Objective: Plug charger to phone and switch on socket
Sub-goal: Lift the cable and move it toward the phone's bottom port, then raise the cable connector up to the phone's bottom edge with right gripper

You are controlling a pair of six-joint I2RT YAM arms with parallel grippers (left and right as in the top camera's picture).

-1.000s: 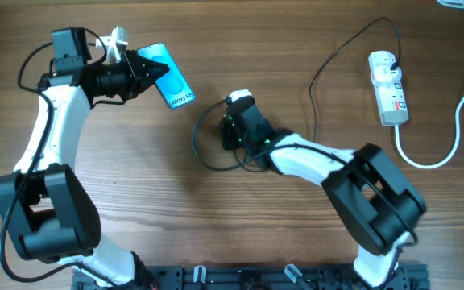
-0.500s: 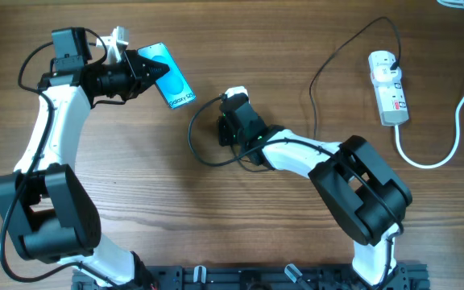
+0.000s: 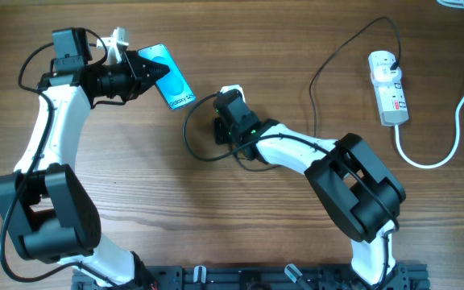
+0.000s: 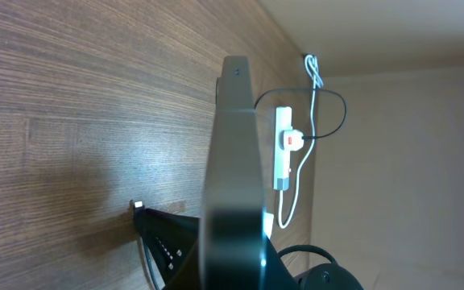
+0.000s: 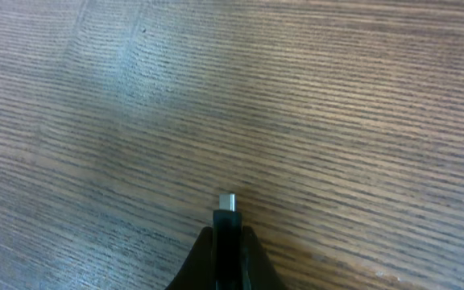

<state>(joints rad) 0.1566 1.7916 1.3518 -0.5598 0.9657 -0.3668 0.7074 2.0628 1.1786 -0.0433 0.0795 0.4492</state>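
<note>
- The phone (image 3: 174,80) is in the upper left of the overhead frame, pinched at its upper end in the closed jaws of the left gripper (image 3: 153,72). Its lettered end points down-right toward the frame's centre.
- It appears to be held off the desk (image 3: 135,201). The left wrist view shows it edge-on.
- The phone looks rigid, with smooth glass that is probably slippery. A push on its lower end could make it pivot in the jaws, so the hold needs to be firm on the side edges.
- The charger (image 3: 190,137) loops just left of centre. The right gripper (image 5: 228,242) has its jaws pressed onto the plug body, and the connector tip (image 5: 228,200) pokes out in front.
- The cable is likely light and limp, and its curls could tug sideways. The stiff plug is the right place to hold it, with the metal tip left bare.
- The plug and the phone's end are near each other but not touching.
- The socket (image 3: 388,89) lies in the upper right, well apart, with its white cord (image 3: 456,121) trailing. It is light plastic and may slide when the switch is pressed.
</note>
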